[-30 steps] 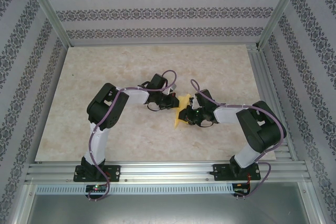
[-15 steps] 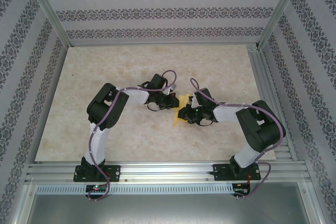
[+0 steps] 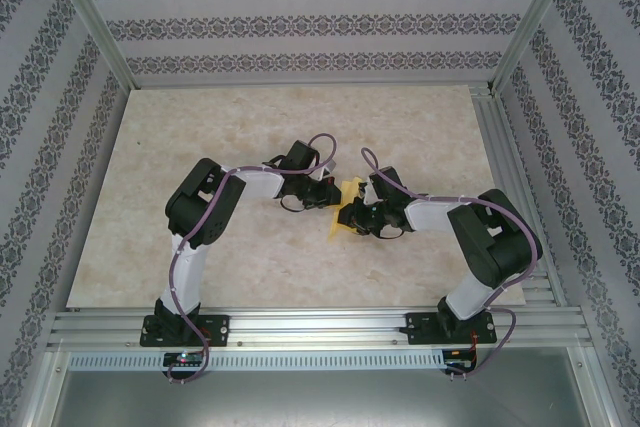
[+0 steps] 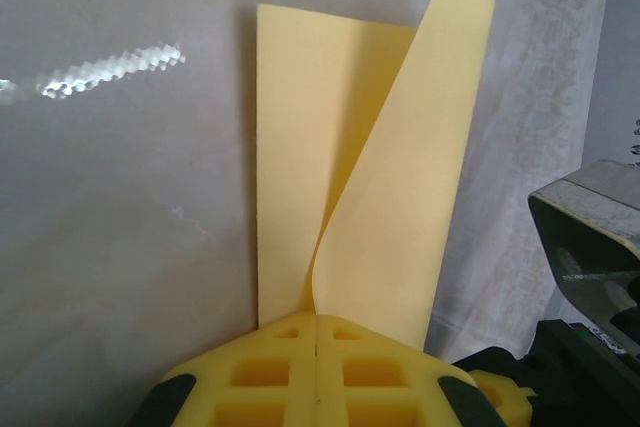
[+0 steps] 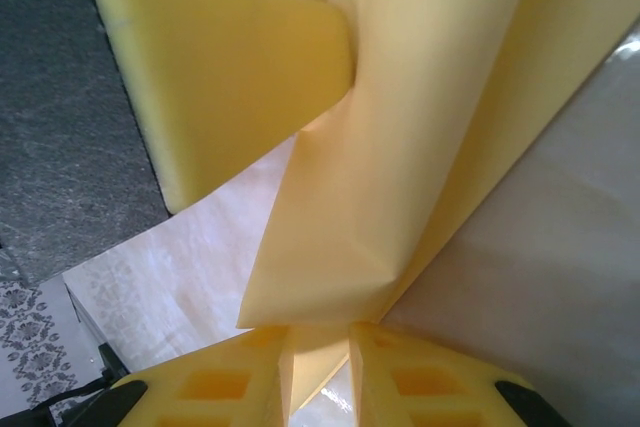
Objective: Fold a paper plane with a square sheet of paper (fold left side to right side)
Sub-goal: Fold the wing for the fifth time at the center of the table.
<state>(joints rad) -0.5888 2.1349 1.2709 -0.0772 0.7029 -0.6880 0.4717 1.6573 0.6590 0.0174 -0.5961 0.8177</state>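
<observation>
Looking from your left, the left gripper (image 4: 316, 319) is clamped tight on the square sheet of paper (image 4: 400, 197), which stands half folded mid-table (image 3: 420, 127); just right, your right gripper (image 5: 318, 332) is at its other side, jaws partly open

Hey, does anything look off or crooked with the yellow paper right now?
The thin pale-yellow paper sheet isn't lying flat. From the shut left gripper, one flap stands up off the table and curls, uncreased and skewed against the flat layer beneath.
</observation>
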